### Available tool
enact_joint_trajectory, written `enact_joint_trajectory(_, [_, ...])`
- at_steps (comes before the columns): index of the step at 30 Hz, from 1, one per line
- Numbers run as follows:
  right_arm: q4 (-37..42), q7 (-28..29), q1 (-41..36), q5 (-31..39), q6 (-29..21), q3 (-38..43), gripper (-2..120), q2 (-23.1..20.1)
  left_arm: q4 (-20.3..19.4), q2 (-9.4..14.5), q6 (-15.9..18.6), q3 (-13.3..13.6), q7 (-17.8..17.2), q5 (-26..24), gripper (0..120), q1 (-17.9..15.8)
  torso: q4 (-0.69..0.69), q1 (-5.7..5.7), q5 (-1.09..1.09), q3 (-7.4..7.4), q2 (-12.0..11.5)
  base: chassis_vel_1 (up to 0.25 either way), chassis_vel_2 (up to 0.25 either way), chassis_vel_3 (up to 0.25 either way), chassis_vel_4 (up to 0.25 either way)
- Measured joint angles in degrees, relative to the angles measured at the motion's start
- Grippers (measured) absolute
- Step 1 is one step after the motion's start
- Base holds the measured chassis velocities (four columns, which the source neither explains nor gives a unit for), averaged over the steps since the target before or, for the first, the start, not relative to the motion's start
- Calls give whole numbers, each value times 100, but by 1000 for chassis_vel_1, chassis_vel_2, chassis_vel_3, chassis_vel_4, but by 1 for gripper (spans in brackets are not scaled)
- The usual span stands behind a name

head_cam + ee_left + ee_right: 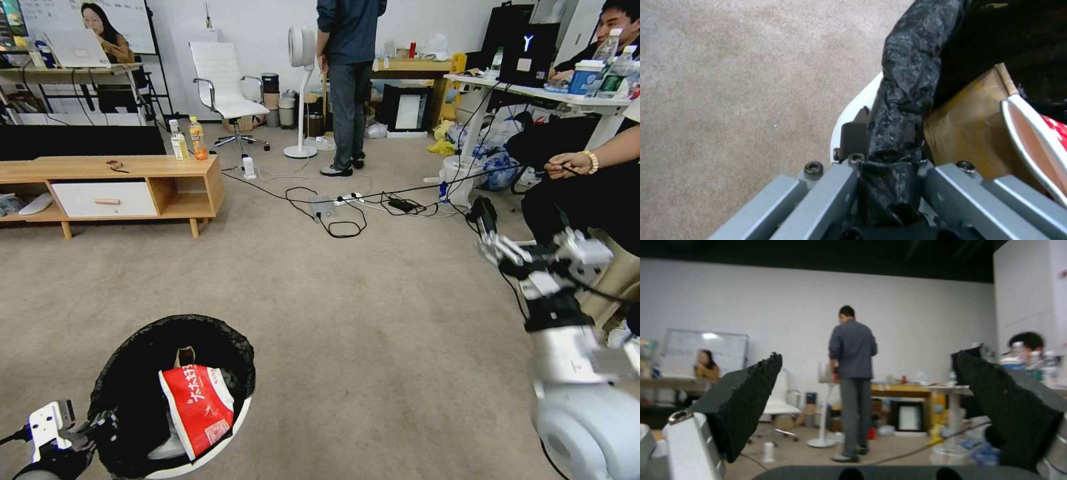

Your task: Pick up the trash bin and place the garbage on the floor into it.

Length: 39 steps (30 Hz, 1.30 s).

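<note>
The trash bin point(230, 430), white with a black bag over its rim, hangs at the lower left of the head view. Inside it lie garbage pieces: a red-and-white packet point(199, 408) and a brown cardboard tray point(965, 130). My left gripper point(100, 425) is shut on the bin's bag-covered rim point(900, 100); in the left wrist view the gripper point(887, 156) pinches the black plastic, with the packet point(1051, 133) just beyond. My right gripper point(490, 230) is raised at the right, away from the bin. In the right wrist view that gripper point(871, 400) stands open with nothing between its fingers.
A low wooden bench point(113, 183) at the back left carries upright yellow and orange drink bottles point(188, 140). Cables and a power strip point(333, 203) cross the carpet ahead. A standing person point(347, 87), a fan point(301, 93) and a seated person point(587, 193) are beyond.
</note>
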Motion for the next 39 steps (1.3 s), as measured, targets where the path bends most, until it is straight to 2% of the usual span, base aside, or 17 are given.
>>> enact_joint_trajectory(5, [121,12,-362,-516,16,41,100,346,-9,-65,0,0,37,77,1,-5,1,0,0,0,0,0,0,0,0])
enact_joint_trajectory(7, [124,5,-682,-993,84,13,100,844,-28,-132,0,16,76,153,1,-51,-2,0,1,0,0,0,0,0,0])
enact_joint_trajectory(12, [35,-13,-997,-1411,132,-152,100,1197,-35,-224,0,66,119,215,1,-89,0,0,0,0,0,0,0,0,0])
enact_joint_trajectory(19, [-177,-32,-1109,-1635,139,-463,100,1500,-40,-318,0,103,176,288,1,-116,0,0,0,0,0,0,0,0,0])
enact_joint_trajectory(24, [-310,-42,-1069,-1673,140,-582,100,1567,-8,-338,0,104,277,456,1,-104,0,0,0,0,0,0,0,0,0])
enact_joint_trajectory(39, [-426,-120,-1018,-1681,216,-647,99,1621,14,-342,0,92,277,341,1,-93,-1,0,1,0,0,0,0,0,0])
